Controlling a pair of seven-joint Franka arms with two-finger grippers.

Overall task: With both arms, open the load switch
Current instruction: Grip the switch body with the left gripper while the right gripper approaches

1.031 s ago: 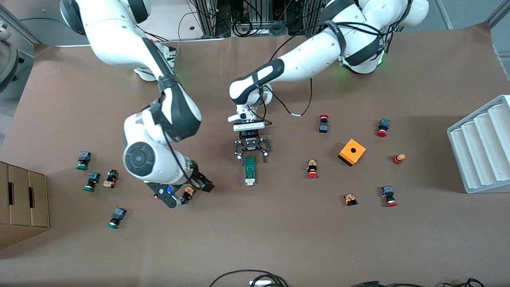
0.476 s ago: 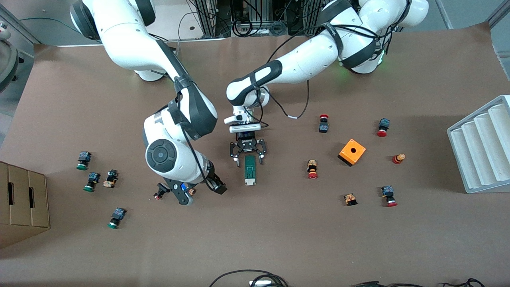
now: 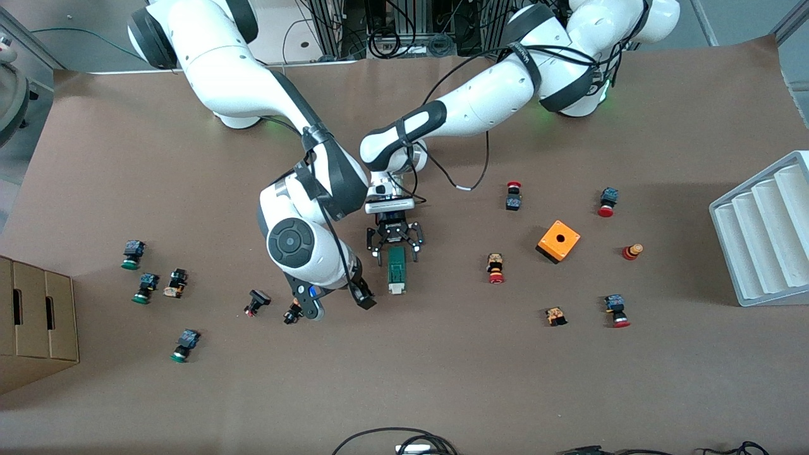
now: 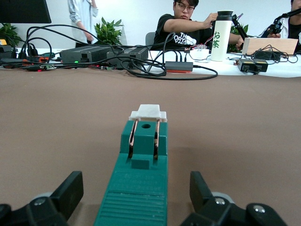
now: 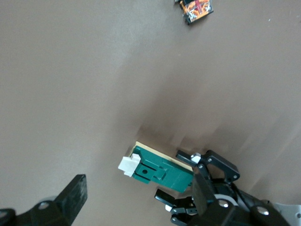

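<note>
The load switch (image 3: 396, 268) lies flat mid-table, a slim dark-green block whose white end piece (image 3: 395, 290) points toward the front camera. My left gripper (image 3: 396, 256) is open and low over its green end, one finger on each side with a gap to the block. In the left wrist view the load switch (image 4: 140, 188) runs out between the fingers (image 4: 70, 190). My right gripper (image 3: 338, 305) hangs open beside the white end, toward the right arm's end of the table. The right wrist view shows the load switch (image 5: 160, 170) just past the right gripper (image 5: 138, 200).
Two small push-buttons (image 3: 256, 302) (image 3: 292, 313) lie by the right gripper. More buttons are scattered toward both ends of the table. An orange box (image 3: 559, 241) and a grey rack (image 3: 765, 227) stand toward the left arm's end, and a cardboard box (image 3: 35, 316) at the right arm's end.
The right arm has swung in from its end of the table, so its gripper now hangs close beside the switch. The left gripper shifted slightly and still straddles the switch's green end.
</note>
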